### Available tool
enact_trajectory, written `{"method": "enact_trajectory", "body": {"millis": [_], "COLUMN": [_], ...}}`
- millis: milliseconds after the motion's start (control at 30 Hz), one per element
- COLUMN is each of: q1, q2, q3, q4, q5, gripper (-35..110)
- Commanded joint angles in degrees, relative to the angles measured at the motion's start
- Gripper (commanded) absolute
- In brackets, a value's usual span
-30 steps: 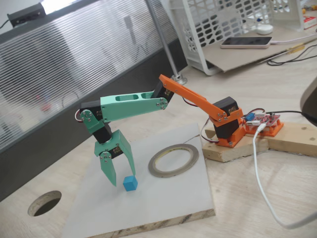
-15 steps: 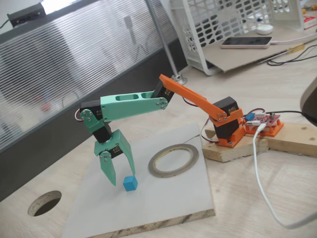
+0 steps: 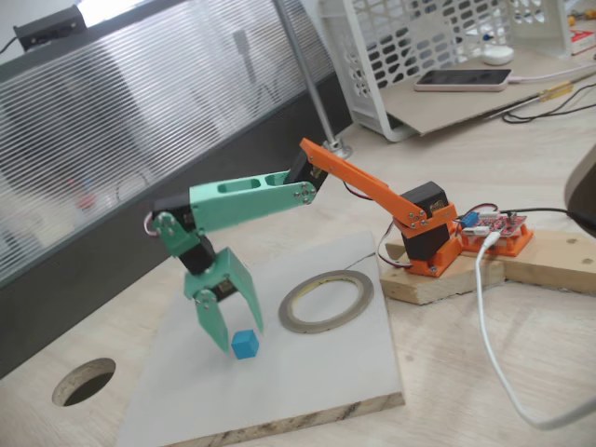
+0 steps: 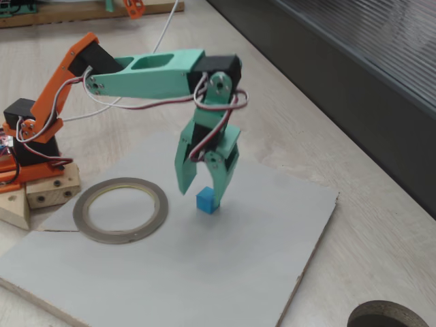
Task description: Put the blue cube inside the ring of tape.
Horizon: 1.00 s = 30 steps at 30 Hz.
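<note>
Now the gripper (image 3: 236,335) sits lower and nearer the blue cube (image 3: 245,345) than half a second ago: then its green fingers hung just left of the cube in this fixed view, and now they straddle it, one finger (image 3: 213,328) to the left and the other (image 3: 250,307) behind and to the right. The cube itself has not shifted on the grey board (image 3: 307,391). The wrist has also tipped, so the fingers point less steeply down.

In the other fixed view the gripper (image 4: 199,194) stands over the blue cube (image 4: 206,201), jaws spread wider than the cube and holding nothing; whether either fingertip touches the cube is not clear. The green forearm (image 4: 153,73) runs nearly level from the orange upper arm (image 4: 61,88), and the wrist bends sharply downward.

The cube rests on the board, well apart from the ring of tape (image 3: 327,300), which lies flat to its right in the first fixed view and to its left (image 4: 120,211) in the other.
</note>
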Motion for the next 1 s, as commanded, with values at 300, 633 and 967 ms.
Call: {"method": "enact_trajectory", "body": {"millis": [300, 633, 967], "q1": [-0.6, -0.6, -0.6], "q2": [3.1, 3.1, 3.1], "q3": [5.7, 6.3, 6.3], "q4": [-8.5, -8.6, -8.6], "q5": [0.2, 0.3, -0.2], "gripper": [41, 40, 40]}}
